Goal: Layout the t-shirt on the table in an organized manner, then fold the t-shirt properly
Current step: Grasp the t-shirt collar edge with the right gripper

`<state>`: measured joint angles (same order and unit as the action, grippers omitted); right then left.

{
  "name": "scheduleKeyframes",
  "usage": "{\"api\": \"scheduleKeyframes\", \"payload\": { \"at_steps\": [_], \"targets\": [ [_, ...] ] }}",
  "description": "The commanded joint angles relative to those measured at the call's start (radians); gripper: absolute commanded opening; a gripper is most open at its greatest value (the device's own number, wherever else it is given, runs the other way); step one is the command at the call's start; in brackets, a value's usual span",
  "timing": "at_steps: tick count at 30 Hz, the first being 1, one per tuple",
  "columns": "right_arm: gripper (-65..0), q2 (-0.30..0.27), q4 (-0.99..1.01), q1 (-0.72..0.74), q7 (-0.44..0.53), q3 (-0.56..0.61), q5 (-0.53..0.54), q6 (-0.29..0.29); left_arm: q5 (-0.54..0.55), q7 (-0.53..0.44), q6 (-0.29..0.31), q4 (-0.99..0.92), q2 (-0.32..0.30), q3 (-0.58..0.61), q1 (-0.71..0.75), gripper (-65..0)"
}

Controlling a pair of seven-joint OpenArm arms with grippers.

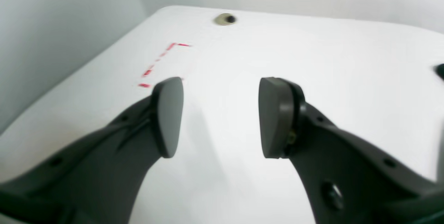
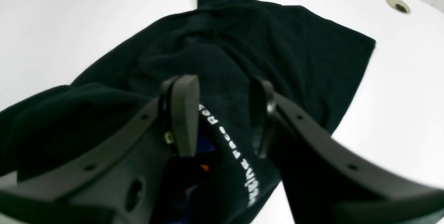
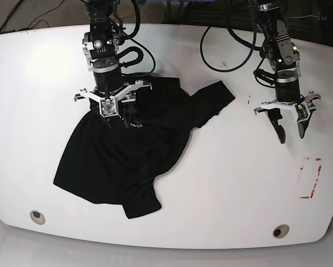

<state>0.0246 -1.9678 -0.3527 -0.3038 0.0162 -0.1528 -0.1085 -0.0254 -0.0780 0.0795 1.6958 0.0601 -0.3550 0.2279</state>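
Still on the layout step: shirt [image 3: 122,161] sits rumpled left of centre on the counter [image 3: 227,183], my right hand [image 2: 222,120] is apart over the printed lettering, left hand [image 3: 288,127] apart and empty, so next I pinch and spread.

Cables and wall behind the work area

Loose black cables [image 3: 23,16] trailing across the dark strip at the top of the base view, with another black cable loop [image 3: 209,60] curving down further along. Plain pale grey wall [image 1: 52,19] filling the background of the left wrist view, blurred, without visible detail.
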Motion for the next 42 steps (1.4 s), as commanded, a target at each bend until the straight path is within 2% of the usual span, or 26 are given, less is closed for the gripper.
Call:
{"api": "scheduleKeyframes", "payload": {
  "at_steps": [1, 10, 18, 30, 42],
  "targets": [
    [-41.2, -0.001, -0.02, -0.009, 0.024, 0.046, 0.006, -0.007, 0.005, -0.026, 0.007, 0.002, -0.001, 0.001, -0.005, -32.4],
    [-41.1, -0.028, -0.02, -0.022, 0.024, 0.181, 0.006, -0.007, 0.009, -0.029, 0.012, -0.02, -0.001, 0.001, 0.044, -32.3],
    [-41.1, -0.027, 0.002, -0.021, 0.024, 0.296, 0.006, -0.007, 0.009, -0.03, 0.012, 0.002, -0.004, -0.003, 0.066, -32.3],
    [-41.1, -0.033, 0.106, -0.021, 0.022, 0.399, 0.006, -0.004, 0.011, -0.03, 0.013, 0.031, -0.093, -0.141, 0.072, -32.0],
    [-41.1, -0.147, 0.114, -0.024, 0.021, 0.445, 0.008, 0.003, 0.011, -0.029, 0.013, 0.03, -0.104, -0.203, 0.075, -31.9]
  ]
}}
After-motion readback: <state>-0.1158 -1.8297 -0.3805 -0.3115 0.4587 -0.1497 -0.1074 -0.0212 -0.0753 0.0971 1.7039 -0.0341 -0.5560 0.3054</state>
